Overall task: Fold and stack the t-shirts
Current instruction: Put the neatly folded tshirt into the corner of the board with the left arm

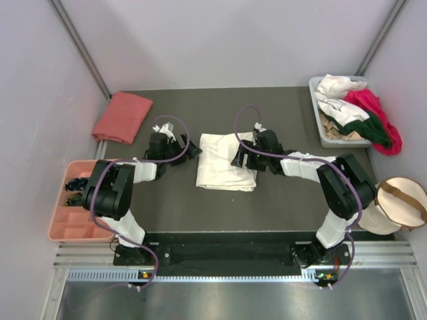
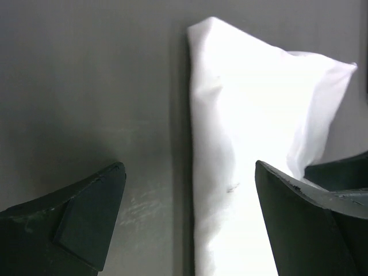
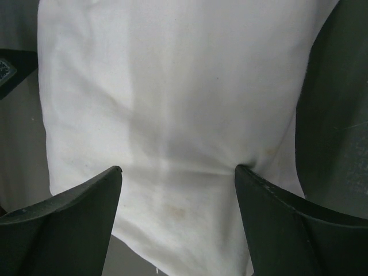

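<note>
Folded cream t-shirt (image 1: 225, 171), near-square, slightly skewed

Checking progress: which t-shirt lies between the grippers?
The cream-white t-shirt at mid-table, folded flat; the salmon-pink t-shirt sits far left, the other shirts are heaped in the grey bin.

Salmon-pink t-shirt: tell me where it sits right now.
In the top view, the folded salmon-pink t-shirt lies at the table's far left corner, behind the pink compartment tray and left of the cream-white t-shirt at centre.
</note>
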